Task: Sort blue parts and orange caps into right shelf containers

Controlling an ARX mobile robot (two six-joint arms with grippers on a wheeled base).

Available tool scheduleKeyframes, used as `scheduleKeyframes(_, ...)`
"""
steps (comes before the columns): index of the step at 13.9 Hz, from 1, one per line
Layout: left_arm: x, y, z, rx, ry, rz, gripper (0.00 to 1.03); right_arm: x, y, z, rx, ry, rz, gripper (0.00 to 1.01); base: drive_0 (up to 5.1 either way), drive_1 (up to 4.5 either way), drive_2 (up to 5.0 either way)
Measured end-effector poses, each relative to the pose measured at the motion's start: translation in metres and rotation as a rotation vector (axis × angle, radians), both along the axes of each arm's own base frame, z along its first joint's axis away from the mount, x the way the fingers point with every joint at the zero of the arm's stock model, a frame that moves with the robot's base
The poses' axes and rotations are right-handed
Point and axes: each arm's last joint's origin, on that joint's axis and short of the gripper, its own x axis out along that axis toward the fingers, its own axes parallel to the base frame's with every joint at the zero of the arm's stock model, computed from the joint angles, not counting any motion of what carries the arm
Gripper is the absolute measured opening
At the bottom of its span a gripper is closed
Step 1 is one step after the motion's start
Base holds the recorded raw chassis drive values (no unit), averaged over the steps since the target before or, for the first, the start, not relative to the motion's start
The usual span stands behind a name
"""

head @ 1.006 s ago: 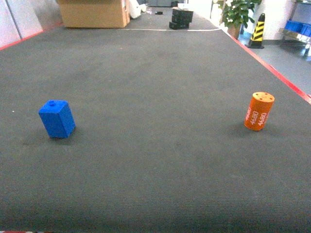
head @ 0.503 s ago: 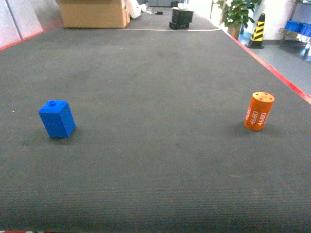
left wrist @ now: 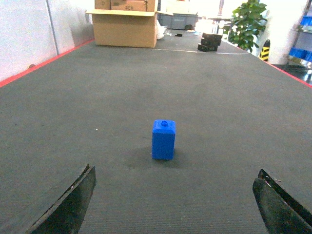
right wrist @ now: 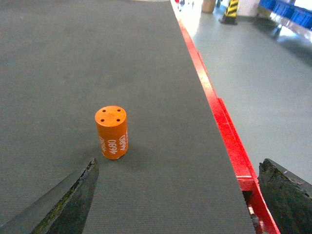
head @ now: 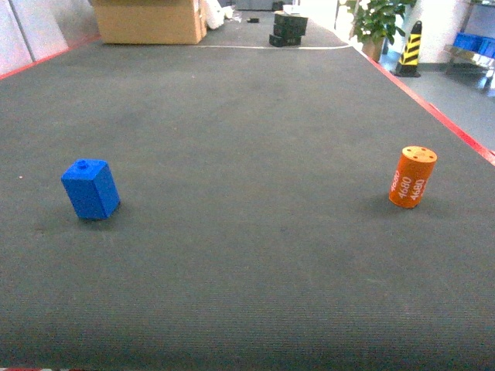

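One blue part stands upright on the dark mat at the left, and one orange cap marked "4680" stands upright at the right. Neither gripper shows in the head view. In the left wrist view my left gripper is open, with the blue part ahead of it and centred, well clear of the fingertips. My right gripper is open too, and the orange cap stands just ahead of its left finger. The right shelf with blue containers lies far off at the upper right.
The table's red edge runs along the right side, with grey floor beyond it. At the far end are a cardboard box, black blocks, a potted plant and a yellow-black bollard.
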Motion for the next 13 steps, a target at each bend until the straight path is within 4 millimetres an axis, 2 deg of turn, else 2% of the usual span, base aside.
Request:
scheduleKeyframes(3,0.000,0.000,0.000,0.000,0.000,0.000,0.98,0.087,0.010,-0.029,0.016,0.185,0.026,0.98,0.0,0.00,0.0)
scheduleKeyframes(7,0.000,0.000,0.000,0.000,0.000,0.000,0.98,0.178,0.031,-0.044,0.002,0.267,0.049,0.98,0.0,0.00,0.0)
scheduleKeyframes(10,0.000,0.000,0.000,0.000,0.000,0.000,0.98,0.206,0.042,-0.050,0.006,0.309,0.070,0.98,0.0,0.00,0.0)
scheduleKeyframes(13,0.000,0.000,0.000,0.000,0.000,0.000,0.98,0.217,0.048,-0.067,-0.002,0.376,0.066,0.97,0.0,0.00,0.0)
